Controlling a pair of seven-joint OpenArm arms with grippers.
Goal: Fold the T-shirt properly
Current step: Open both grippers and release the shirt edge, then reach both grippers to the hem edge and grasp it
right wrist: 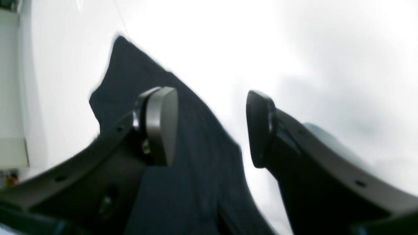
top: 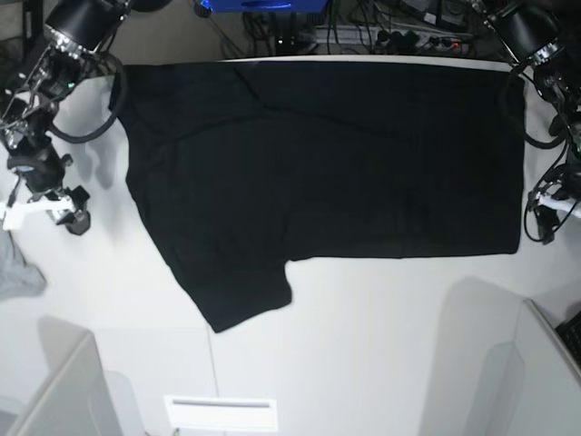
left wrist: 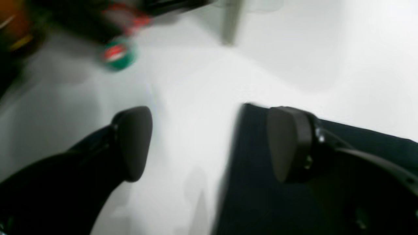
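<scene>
- The T-shirt [top: 327,154] lay spread flat and plain black side up across the far half of the white tabletop [top: 363,318]; I saw one sleeve [top: 241,295] pointing toward the near edge.
- My left end effector [left wrist: 209,143] stood wide apart and held nothing, one pad [left wrist: 287,143] over the shirt's edge, the other over bare tabletop.
- My right end effector [right wrist: 212,127] was also spread and empty, hanging above a corner of the black cloth.
- A small grey cloth [top: 18,268] sat at the tabletop's edge, well apart from the shirt.
</scene>
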